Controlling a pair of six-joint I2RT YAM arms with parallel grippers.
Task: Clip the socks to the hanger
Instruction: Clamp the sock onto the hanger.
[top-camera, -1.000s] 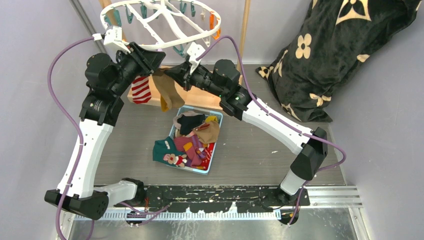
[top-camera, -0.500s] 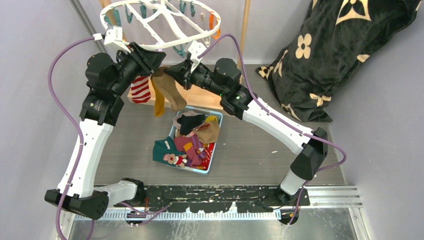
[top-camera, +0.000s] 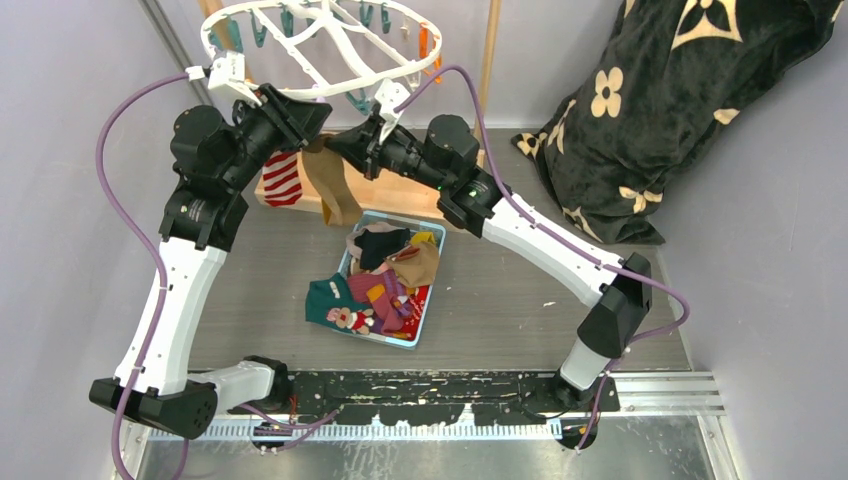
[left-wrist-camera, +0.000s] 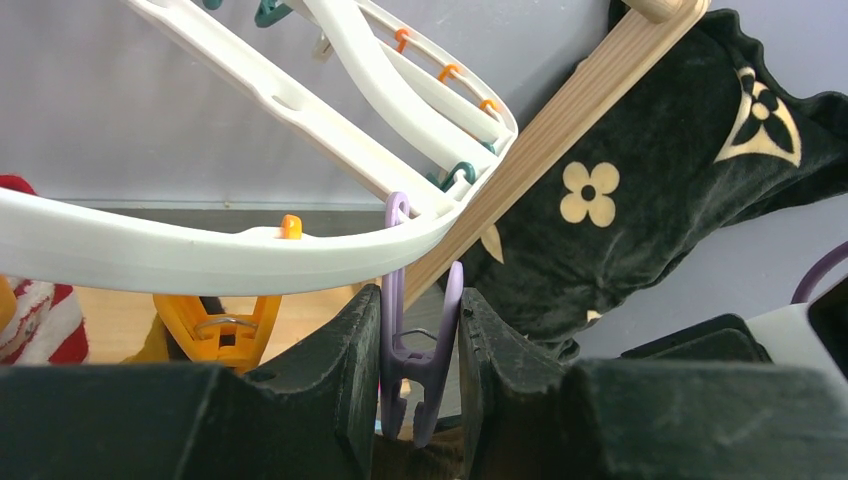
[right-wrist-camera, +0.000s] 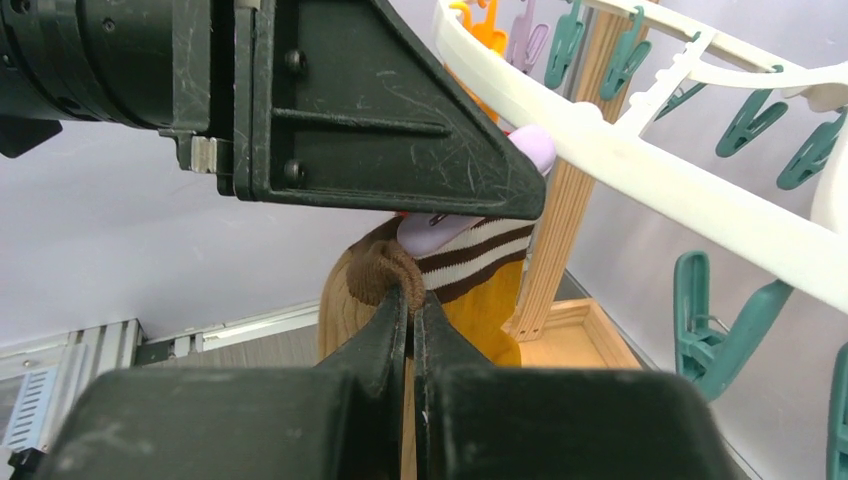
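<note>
Left pincer (left-wrist-camera: 418, 300): raised to the near rim of the hanger (top-camera: 330, 88), its two fingers pressed on the handles of a lilac clip (left-wrist-camera: 420, 350) that hangs from that rim.

Right pincer (right-wrist-camera: 412, 295): closed tight on the brown cuff of a tan sock (top-camera: 335, 190), held just below the lilac clip; a mustard sock's brown-and-white striped band shows behind it. Whether the clip bites the fabric cannot be told. The tan sock's foot dangles free above the desk (top-camera: 500, 300).

Hanger: white plastic oval with cross bars, held up at the far end on a light wooden stand (top-camera: 490, 60). Teal clips (right-wrist-camera: 715, 340) dangle along the rim; an orange clip (left-wrist-camera: 220, 325) hangs just beside the lilac one.

Red-and-white striped sock (top-camera: 282, 180): hanging under the rim, beside the mustard sock.

Blue bin (top-camera: 441, 240): on the desk between the arms, holding loose socks (top-camera: 385, 285) of several colours, a teal one draped over its left edge.

Black flower-patterned blanket (top-camera: 640, 120): heaped at the far right.
</note>
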